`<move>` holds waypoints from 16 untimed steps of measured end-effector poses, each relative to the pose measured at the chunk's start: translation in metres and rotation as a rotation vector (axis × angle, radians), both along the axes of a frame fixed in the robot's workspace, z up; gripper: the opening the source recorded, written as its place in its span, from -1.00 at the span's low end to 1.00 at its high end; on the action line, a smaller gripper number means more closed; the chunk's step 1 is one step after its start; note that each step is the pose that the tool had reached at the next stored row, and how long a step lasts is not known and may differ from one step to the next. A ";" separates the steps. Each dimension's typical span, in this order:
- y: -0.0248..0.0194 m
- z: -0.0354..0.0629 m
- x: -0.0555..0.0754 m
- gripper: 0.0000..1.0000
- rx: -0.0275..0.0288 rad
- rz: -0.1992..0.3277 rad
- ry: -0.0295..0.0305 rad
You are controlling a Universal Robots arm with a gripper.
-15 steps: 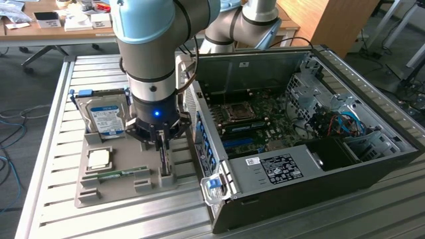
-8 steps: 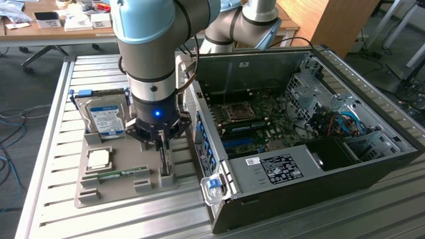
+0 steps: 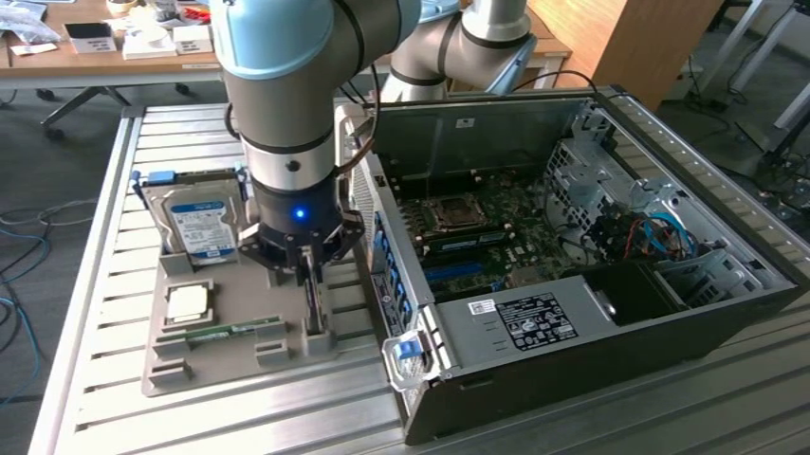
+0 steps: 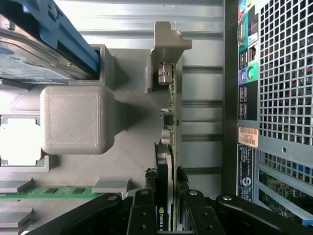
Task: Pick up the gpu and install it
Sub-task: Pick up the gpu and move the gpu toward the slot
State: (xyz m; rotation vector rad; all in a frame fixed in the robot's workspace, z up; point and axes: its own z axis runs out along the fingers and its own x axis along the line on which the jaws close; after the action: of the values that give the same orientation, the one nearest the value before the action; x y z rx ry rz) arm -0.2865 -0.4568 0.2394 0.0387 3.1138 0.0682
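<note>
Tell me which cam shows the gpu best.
Wrist view: the gpu stands on edge in its grey holder, its upper edge and components clear, running away from the gripper. The exterior view gives just a thin dark sliver under the gripper, beside the computer case.

The exterior camera looks down on me from above, farther off. My wrist camera faces down, close over the gpu (image 4: 163, 171); both share the grey tray (image 3: 215, 372).

One gpu (image 4: 163, 171), one hard drive (image 3: 200, 227), one memory stick (image 3: 234, 331).
</note>
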 end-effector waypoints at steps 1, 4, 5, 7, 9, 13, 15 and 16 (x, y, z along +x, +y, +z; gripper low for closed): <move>0.0000 0.0018 0.000 -0.47 0.0000 0.000 -0.0001; 0.0000 0.0080 0.000 -0.47 0.0001 0.000 -0.0001; 0.0000 0.0106 0.000 -0.47 0.0000 0.000 0.0000; 0.0000 0.0153 0.000 -0.47 0.0001 0.000 0.0000; 0.0000 0.0209 0.000 -0.47 0.0000 0.000 0.0000; 0.0000 0.0349 0.000 -0.47 0.0002 0.000 -0.0001; 0.0000 0.0431 0.000 -0.47 0.0006 0.000 0.0000; 0.0000 0.0473 0.000 -0.47 0.0008 0.000 -0.0001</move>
State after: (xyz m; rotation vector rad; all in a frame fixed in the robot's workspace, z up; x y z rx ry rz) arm -0.2865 -0.4568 0.2868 0.0388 3.1137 0.0694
